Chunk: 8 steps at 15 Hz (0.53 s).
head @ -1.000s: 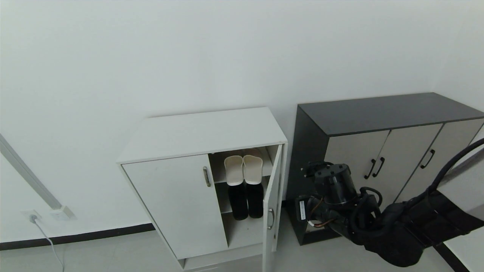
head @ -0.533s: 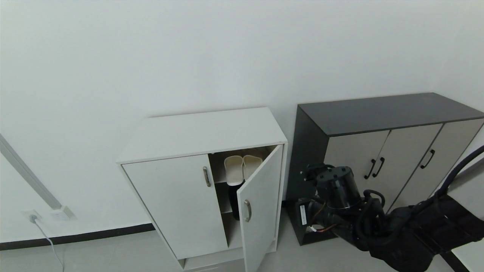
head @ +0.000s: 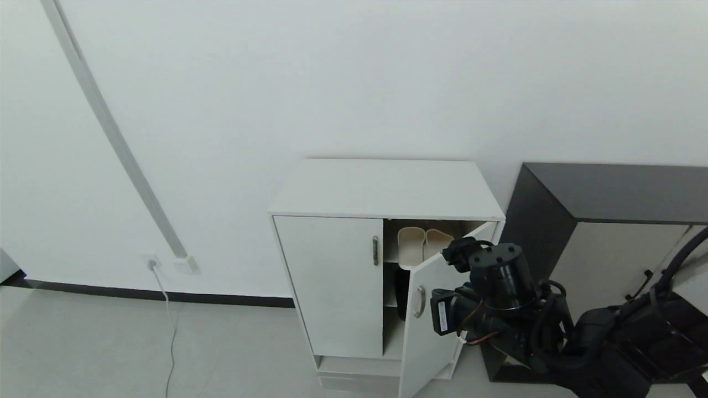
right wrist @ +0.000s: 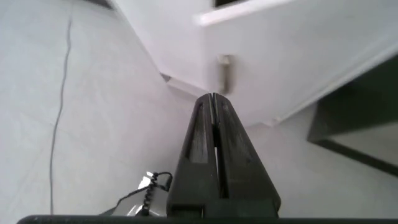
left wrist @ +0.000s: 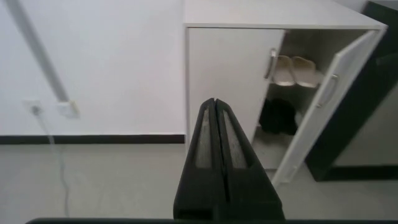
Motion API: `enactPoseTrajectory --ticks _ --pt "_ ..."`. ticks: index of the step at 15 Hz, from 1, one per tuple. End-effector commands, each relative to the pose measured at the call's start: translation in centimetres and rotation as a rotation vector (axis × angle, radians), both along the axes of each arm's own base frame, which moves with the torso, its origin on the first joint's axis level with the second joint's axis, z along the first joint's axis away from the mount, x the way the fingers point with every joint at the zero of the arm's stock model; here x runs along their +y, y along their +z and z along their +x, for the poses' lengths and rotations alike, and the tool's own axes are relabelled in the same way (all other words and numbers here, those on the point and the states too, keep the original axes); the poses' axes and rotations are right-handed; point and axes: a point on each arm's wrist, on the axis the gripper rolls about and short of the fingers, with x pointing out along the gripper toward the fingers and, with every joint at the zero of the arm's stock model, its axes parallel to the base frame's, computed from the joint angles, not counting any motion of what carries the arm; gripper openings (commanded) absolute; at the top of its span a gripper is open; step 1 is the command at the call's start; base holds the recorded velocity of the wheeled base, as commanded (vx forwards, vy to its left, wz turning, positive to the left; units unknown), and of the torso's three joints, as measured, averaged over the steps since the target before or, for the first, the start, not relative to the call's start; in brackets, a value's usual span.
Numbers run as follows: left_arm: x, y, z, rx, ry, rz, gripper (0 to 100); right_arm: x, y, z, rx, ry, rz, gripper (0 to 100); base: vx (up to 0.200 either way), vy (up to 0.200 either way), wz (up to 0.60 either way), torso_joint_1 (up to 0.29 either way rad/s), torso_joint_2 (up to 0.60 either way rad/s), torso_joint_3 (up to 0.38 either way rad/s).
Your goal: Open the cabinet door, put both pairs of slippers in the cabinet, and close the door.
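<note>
Just in front of the outer face of the cabinet door (right wrist: 298, 56), the right gripper (right wrist: 213, 96) has its 2 fingers pressed together and holds nothing. Its tip sits close below the door's metal handle (right wrist: 225, 68), but I cannot tell whether it touches the panel. The door stands partly open, swung out from the white cabinet (head: 381, 188). Past the door, inside, 1 pair of beige slippers (head: 423, 243) lies on the upper shelf, and 1 pair of black slippers (head: 401, 287) stands on the shelf beneath it. The cabinet's other door (head: 332, 287) is closed. The left gripper (left wrist: 214, 102) is well back from the cabinet, its fingers also closed on nothing. A dark cabinet (head: 608, 188) stands just beside the white one, on the right gripper's side. On the far side, a cable (head: 171, 331) drops from a wall socket (head: 149, 260).
</note>
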Motion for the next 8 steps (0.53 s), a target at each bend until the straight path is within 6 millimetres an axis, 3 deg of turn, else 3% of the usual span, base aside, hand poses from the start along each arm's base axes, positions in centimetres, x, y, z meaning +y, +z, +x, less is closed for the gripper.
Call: enactPoseTrajectory --ticks 1,6,8 --pt "0.0 0.0 0.0 0.002 -0.001 0.0 0 -0.2 0.0 0.0 -0.005 -0.004 0.004 0 0.0 0.0 0.0 0.0 0.0 0.0" --pt "0.0 0.0 0.0 0.002 -0.002 0.001 0 -1.2 -0.5 -0.7 -0.044 0.003 0.0 0 0.0 0.0 0.0 0.0 0.0 0.0" --pt "0.0 0.0 0.0 0.002 -0.004 0.001 0 -2.4 -1.6 -2.1 -0.058 0.035 -0.016 0 0.2 0.0 0.0 -0.002 0.0 0.002"
